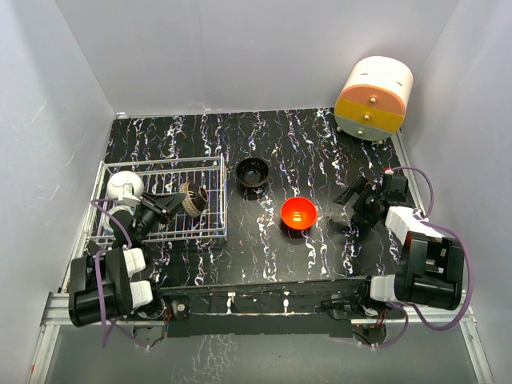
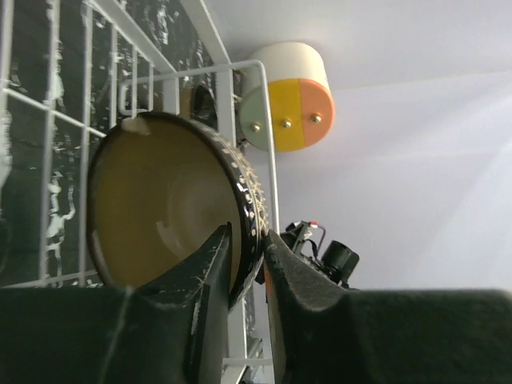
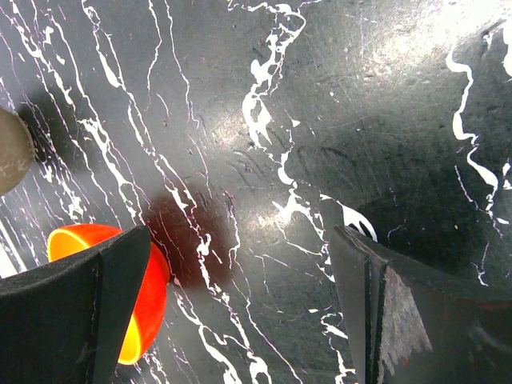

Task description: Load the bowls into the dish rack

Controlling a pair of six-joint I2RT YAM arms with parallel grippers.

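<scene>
Inside the rack [image 2: 272, 160], the left tool [image 2: 248, 256] pinched the brown bowl [image 2: 160, 208] by its rim; letting go seemed next. The right tool [image 3: 240, 320] hung open, well apart.

Black worktop [image 1: 320, 152] veined in white. White wire dish rack [image 1: 221, 192]. Plain white bowl [image 1: 126, 186]; gold-brown bowl [image 2: 160, 208], dark outside with pale patterned rim; glossy black bowl [image 1: 253, 172]; red-orange bowl [image 1: 298, 214]. Cream cabinet [image 1: 373, 98], peach and yellow front.

Black left arm [image 1: 104, 280], black right arm [image 1: 424, 268], white joint covers, looping purple cables, matte black tool fingers [image 2: 192, 320]
</scene>
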